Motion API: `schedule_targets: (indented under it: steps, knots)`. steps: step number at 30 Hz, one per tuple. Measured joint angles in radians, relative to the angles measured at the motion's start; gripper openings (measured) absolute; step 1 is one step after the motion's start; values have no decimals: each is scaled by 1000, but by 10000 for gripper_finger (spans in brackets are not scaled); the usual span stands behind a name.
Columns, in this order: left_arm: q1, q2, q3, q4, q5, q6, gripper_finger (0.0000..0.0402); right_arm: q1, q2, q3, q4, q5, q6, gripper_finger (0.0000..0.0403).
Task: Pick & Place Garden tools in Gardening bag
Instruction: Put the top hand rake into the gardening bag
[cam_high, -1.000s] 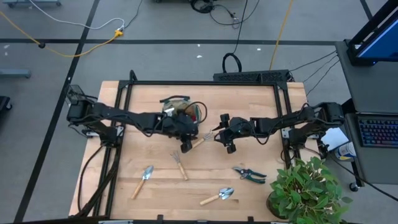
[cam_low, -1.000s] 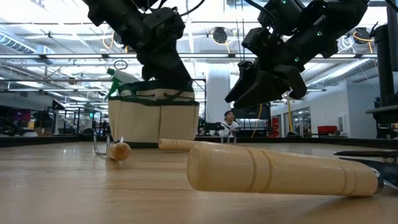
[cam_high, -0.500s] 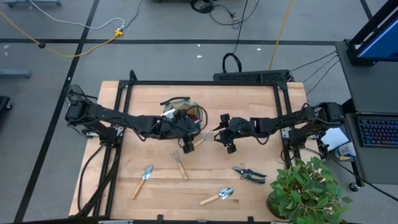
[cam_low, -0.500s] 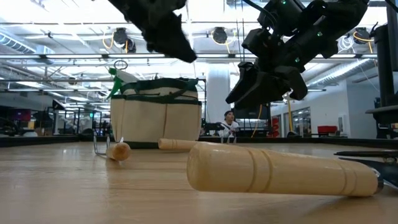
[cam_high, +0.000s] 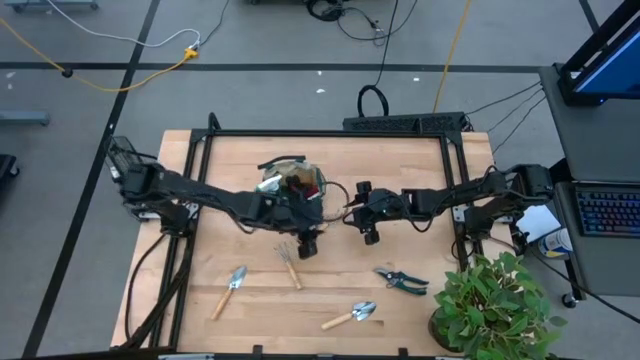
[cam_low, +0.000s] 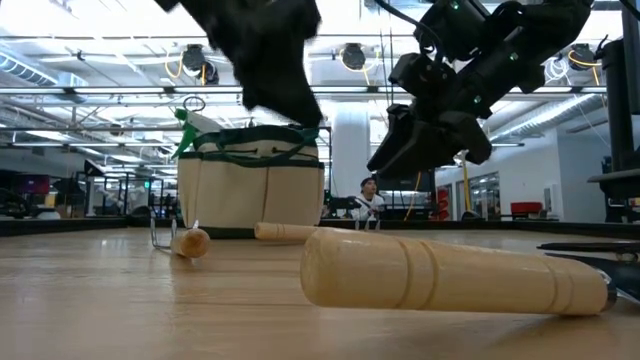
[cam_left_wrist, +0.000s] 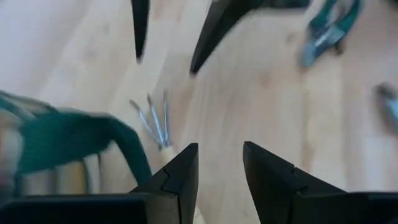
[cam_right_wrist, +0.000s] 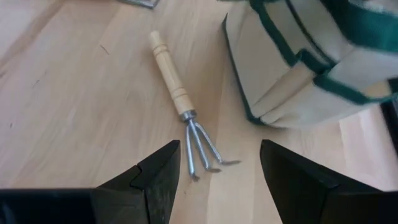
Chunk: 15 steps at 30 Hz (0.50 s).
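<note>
Wooden-handled three-pronged steel fork (cam_right_wrist: 186, 112) beside tan fabric bag (cam_right_wrist: 298, 68)

grey floor (cam_high: 90, 130) with cables (cam_high: 150, 62) surrounds the wooden table (cam_high: 400, 310); ceiling lights (cam_low: 350, 55) glow overhead.

Blurred gardening bag (cam_left_wrist: 68, 140) and shears (cam_left_wrist: 326, 34)

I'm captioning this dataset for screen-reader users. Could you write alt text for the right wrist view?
A wooden-handled hand fork lies flat on the wooden table, its three metal tines toward the camera, beside but apart from the tan gardening bag with dark green trim. The right hand is open, its two dark fingers framing the tines from above, touching nothing.
</note>
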Motion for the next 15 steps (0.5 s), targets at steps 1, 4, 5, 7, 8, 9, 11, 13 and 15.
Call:
schedule_targets:
  steps: [1, 4, 5, 7, 8, 9, 11, 13, 15]
  knots:
    - [3, 29, 0, 22, 1, -7, 129, 0, 0, 0, -5, 0, 10, 212]
    - [11, 96, 0, 48, 2, -16, 129, 1, 0, 0, -20, -2, 48, 212]
    - [15, 116, 0, 54, 1, -29, 129, 1, 0, 0, -23, -2, 61, 212]
    - [25, 156, 1, 62, 1, -54, 129, 3, 0, 0, -33, -2, 84, 212]
    - [28, 169, 0, 55, -2, -56, 129, 4, 0, 0, -32, -1, 93, 212]
    - [30, 182, 0, 54, -4, -55, 129, 5, 0, 0, -33, -1, 101, 212]
    - [34, 203, 2, 68, -8, -50, 129, 5, 0, 0, -33, -2, 115, 212]
    - [38, 225, 2, 64, -8, -41, 129, 5, 0, 0, -36, -2, 118, 212]
    - [48, 241, 2, 58, -9, -32, 129, 5, 0, 0, -42, -2, 118, 212]
